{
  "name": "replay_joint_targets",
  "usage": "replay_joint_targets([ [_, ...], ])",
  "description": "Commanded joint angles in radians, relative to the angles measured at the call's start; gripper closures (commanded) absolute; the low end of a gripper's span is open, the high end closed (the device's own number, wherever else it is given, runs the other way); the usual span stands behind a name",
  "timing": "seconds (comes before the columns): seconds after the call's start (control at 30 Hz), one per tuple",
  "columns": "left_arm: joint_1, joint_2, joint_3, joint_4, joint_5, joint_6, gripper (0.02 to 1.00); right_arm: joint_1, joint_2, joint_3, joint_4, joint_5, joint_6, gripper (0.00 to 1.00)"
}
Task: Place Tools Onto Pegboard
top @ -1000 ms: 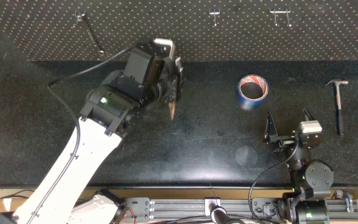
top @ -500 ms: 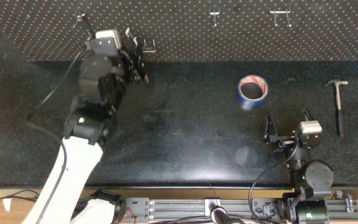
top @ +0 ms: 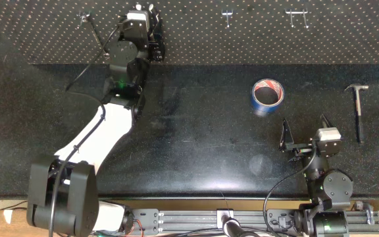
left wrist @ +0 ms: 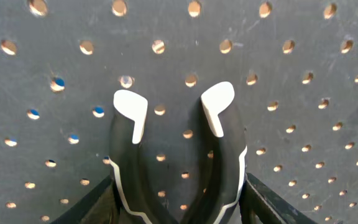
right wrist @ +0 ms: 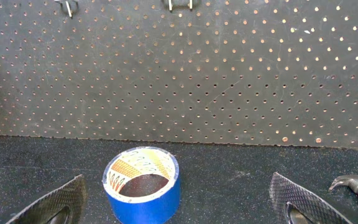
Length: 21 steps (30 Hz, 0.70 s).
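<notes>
1. The pegboard (left wrist: 303,74) is a dark, matt sheet pierced by even rows of small round holes. It rises at the far edge of a black, lightly scuffed table (top: 196,145).
2. The left gripper (left wrist: 179,196) is closed around a pair of pliers (left wrist: 229,162). The pliers have two curved black handles with a thin white stripe, spread in a U and ending in rounded white caps.
3. The pliers stick out from between that gripper's fingers, with the white caps right up at the pegboard's holes. Whether they touch it cannot be told.
4. The right gripper (top: 305,131) sits low near its base, jaws spread wide and holding nothing. A tape roll (right wrist: 143,186) lies flat on the table just ahead of it, hole upward, apart from both fingers.
5. The top view shows the left arm stretched to the pegboard's upper left, beside a thin metal wrench (top: 98,36) hanging there. Two small metal hooks (top: 227,14) are farther right. A hammer (top: 357,112) lies on the table at the right.
6. The left wrist view gives the pliers' shape, which the arm covers from above. The right wrist view adds the tape roll's smooth blue wall and patterned inner core.
</notes>
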Motion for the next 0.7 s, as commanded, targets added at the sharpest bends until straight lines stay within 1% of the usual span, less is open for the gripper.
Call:
replay_joint_targets([
  [0.03, 0.002, 0.034, 0.023, 0.011, 0.003, 0.013, 0.676, -0.004, -0.006, -0.004, -0.003, -0.003, -0.014, 0.042],
  [0.07, 0.002, 0.034, 0.023, 0.01, 0.003, 0.013, 0.538, -0.004, -0.006, -0.004, -0.003, -0.003, -0.014, 0.042],
  [0.1, 0.002, 0.033, 0.023, 0.009, 0.003, 0.012, 0.435, -0.004, -0.006, -0.004, -0.003, -0.003, -0.014, 0.042],
  [0.13, 0.0, 0.027, 0.023, 0.008, 0.003, 0.012, 0.404, -0.004, -0.006, -0.004, -0.003, -0.003, -0.014, 0.042],
  [0.17, -0.004, 0.014, 0.023, -0.008, 0.002, 0.013, 0.272, -0.004, -0.006, -0.004, -0.003, -0.003, -0.014, 0.042],
  [0.2, -0.004, -0.011, 0.023, -0.06, 0.002, 0.013, 0.191, -0.004, -0.006, -0.004, -0.003, -0.003, -0.014, 0.042],
  [0.23, -0.003, -0.026, 0.023, -0.084, 0.002, 0.013, 0.185, -0.004, -0.006, -0.004, -0.003, -0.003, -0.014, 0.042],
  [0.33, -0.003, -0.078, 0.023, -0.145, 0.002, 0.013, 0.071, -0.004, -0.006, -0.004, -0.003, -0.003, -0.014, 0.042],
  [0.37, -0.003, -0.115, 0.023, -0.209, 0.002, 0.013, 0.023, -0.004, -0.006, -0.004, -0.003, -0.003, -0.014, 0.042],
  [0.4, -0.003, -0.147, 0.023, -0.271, 0.002, 0.013, 0.023, -0.004, -0.006, -0.004, -0.003, -0.003, -0.014, 0.042],
  [0.5, -0.002, -0.344, 0.022, -0.575, -0.005, 0.013, 0.023, -0.004, -0.006, -0.004, -0.003, -0.003, -0.014, 0.042],
  [0.63, 0.007, -0.498, 0.016, -0.743, 0.003, 0.012, 0.02, -0.004, -0.006, -0.004, -0.003, -0.003, -0.014, 0.042],
  [0.67, 0.028, -0.543, -0.002, -0.75, 0.024, 0.009, 0.023, -0.004, -0.006, -0.004, -0.003, -0.003, -0.014, 0.042],
  [0.7, 0.066, -0.603, -0.046, -0.749, 0.078, 0.009, 0.023, -0.004, -0.006, -0.004, -0.003, -0.003, -0.014, 0.042],
])
